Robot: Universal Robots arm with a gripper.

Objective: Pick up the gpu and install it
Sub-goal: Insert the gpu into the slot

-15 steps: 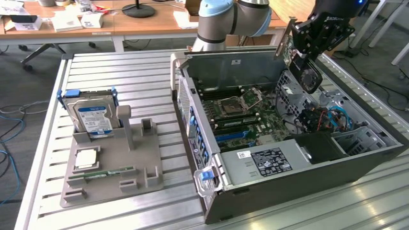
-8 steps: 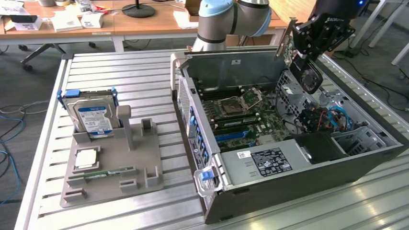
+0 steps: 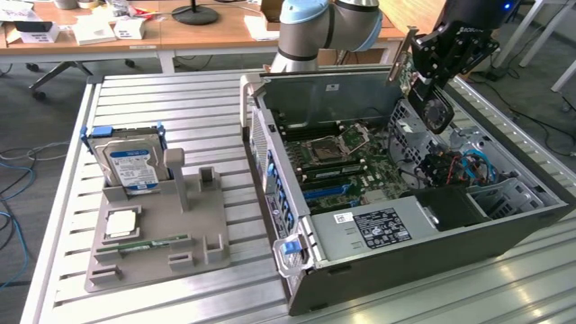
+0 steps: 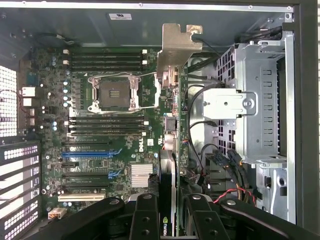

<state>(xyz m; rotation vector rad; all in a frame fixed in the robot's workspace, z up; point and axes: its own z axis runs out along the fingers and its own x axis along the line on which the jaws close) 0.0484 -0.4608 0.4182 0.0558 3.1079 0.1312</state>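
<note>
Tool (image 3: 430, 75) clamped on gpu (image 3: 435, 109) over open case (image 3: 324, 91); I'd keep card edge parallel to motherboard (image 3: 347, 152) slot, bracket toward rear wall.

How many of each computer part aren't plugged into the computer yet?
hard drive: 1
CPU: 1
memory stick: 1
gpu: 1
Total: 4

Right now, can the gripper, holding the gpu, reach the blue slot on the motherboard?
Probably yes: the gripper holds the gpu over the open case, the blue slot lies bare, and cables and drive cage sit aside.
</note>
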